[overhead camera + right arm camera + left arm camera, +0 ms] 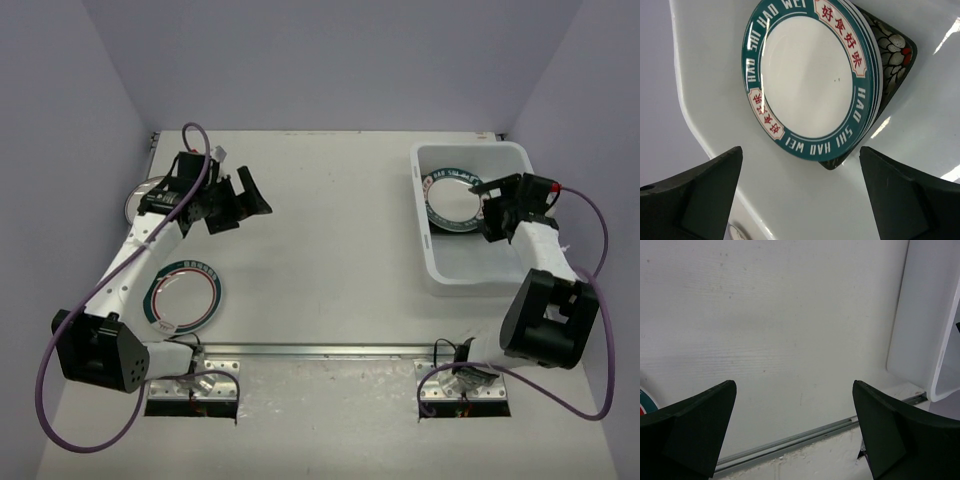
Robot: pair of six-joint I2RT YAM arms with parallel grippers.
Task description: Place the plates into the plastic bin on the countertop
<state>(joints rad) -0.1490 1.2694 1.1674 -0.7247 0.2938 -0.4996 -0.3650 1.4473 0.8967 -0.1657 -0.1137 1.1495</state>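
The white plastic bin (pixel 470 268) stands at the right of the countertop (pixel 320 240). In it lies a stack of round teal-rimmed plates (pixel 810 80) on a square black floral plate (pixel 894 52); the stack also shows in the top view (pixel 452 200). My right gripper (pixel 488 212) hangs open and empty over the bin, just beside the stack (pixel 800 200). Another teal-rimmed plate (pixel 183 295) lies on the countertop at the near left. My left gripper (pixel 240 203) is open and empty above the bare countertop (pixel 795 430), apart from that plate.
A round dish (pixel 137 200) lies mostly hidden under the left arm at the far left. A metal rail (pixel 330 350) runs along the near edge and shows in the left wrist view (pixel 790 442), as does the bin's wall (pixel 922 325). Purple cables loop by both bases.
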